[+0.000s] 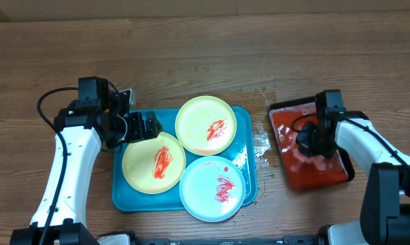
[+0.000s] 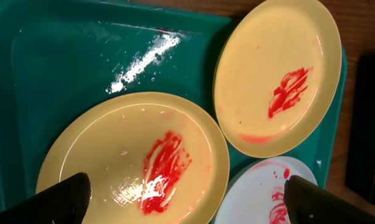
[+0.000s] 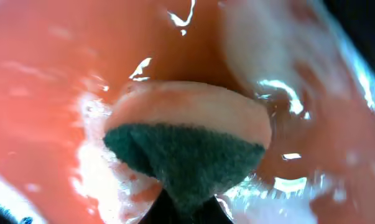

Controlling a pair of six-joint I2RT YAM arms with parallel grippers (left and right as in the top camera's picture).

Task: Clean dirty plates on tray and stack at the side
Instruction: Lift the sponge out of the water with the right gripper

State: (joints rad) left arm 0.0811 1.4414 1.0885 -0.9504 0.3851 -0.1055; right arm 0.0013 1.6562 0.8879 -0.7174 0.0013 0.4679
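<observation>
Three plates lie on the turquoise tray, each smeared with red sauce. One yellow-green plate is at the left, a second yellow-green plate at the back, and a blue-white plate at the front. My left gripper is open and empty, hovering well above the left yellow-green plate; the back plate and the blue-white plate also show in the left wrist view. My right gripper is shut on a green-and-pale sponge, pressed into the red liquid.
A smaller black tray holding red soapy liquid stands on the wooden table to the right of the turquoise tray. Water drops and foam lie on the table between the two trays and on the tray floor.
</observation>
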